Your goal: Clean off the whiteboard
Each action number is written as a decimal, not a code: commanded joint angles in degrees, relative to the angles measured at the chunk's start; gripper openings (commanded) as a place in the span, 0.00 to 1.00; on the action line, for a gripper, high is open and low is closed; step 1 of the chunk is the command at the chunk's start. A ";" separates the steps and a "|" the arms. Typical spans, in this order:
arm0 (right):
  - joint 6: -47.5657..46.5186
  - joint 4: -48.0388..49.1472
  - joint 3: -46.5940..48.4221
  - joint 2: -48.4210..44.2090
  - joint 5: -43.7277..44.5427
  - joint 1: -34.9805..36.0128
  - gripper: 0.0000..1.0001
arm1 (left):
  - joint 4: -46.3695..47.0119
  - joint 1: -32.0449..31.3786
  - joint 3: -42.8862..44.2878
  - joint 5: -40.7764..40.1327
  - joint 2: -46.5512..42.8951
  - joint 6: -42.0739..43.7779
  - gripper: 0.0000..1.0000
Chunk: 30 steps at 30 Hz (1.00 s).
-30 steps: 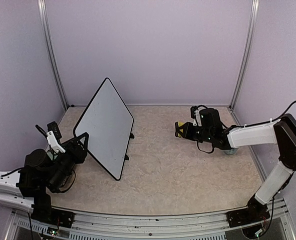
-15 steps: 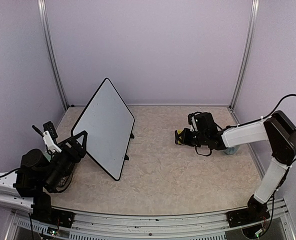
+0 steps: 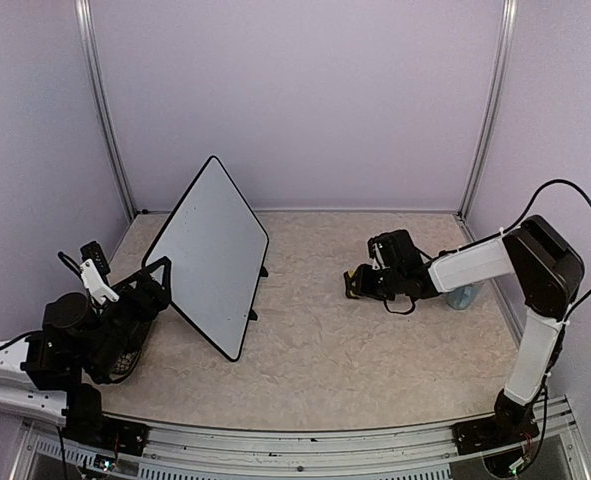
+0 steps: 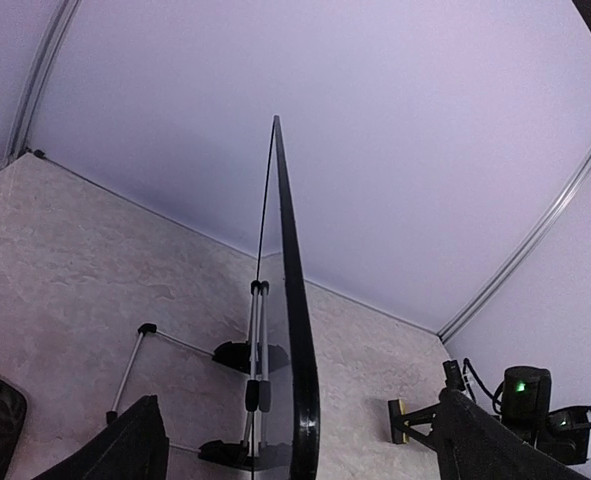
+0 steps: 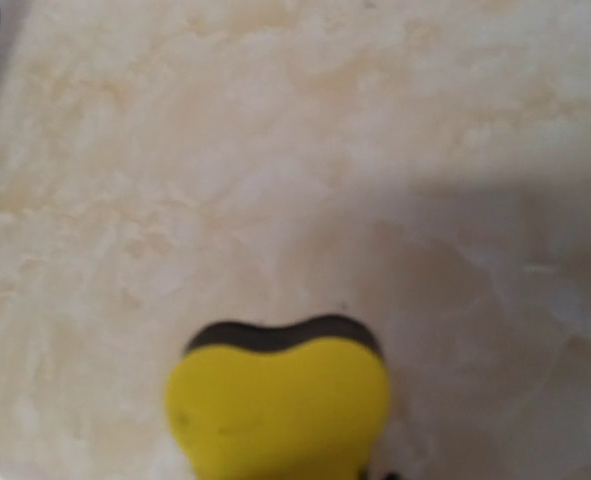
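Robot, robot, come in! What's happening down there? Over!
Left gripper open astride edge of large white black-framed whiteboard. Right gripper opening around yellow sponge eraser. Board upright, face looks blank. Nothing between them.

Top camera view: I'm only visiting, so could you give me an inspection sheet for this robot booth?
Surface: beige marbled table, flat.
Job's things: whiteboard upright on its stand, face looks blank; yellow sponge being released at the table.
Clutter: pale blue object behind the right arm, unidentifiable.
Grippers: left gripper open, fingers either side of the whiteboard's edge; right gripper opening around the yellow sponge.
Cables: black cable looping over the right arm.
Surroundings: lilac walls, metal corner posts.
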 commanded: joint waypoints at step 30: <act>-11.38 -27.92 23.55 21.75 21.43 7.01 1.00 | -7.94 -1.03 6.60 -2.68 -3.07 -1.91 0.98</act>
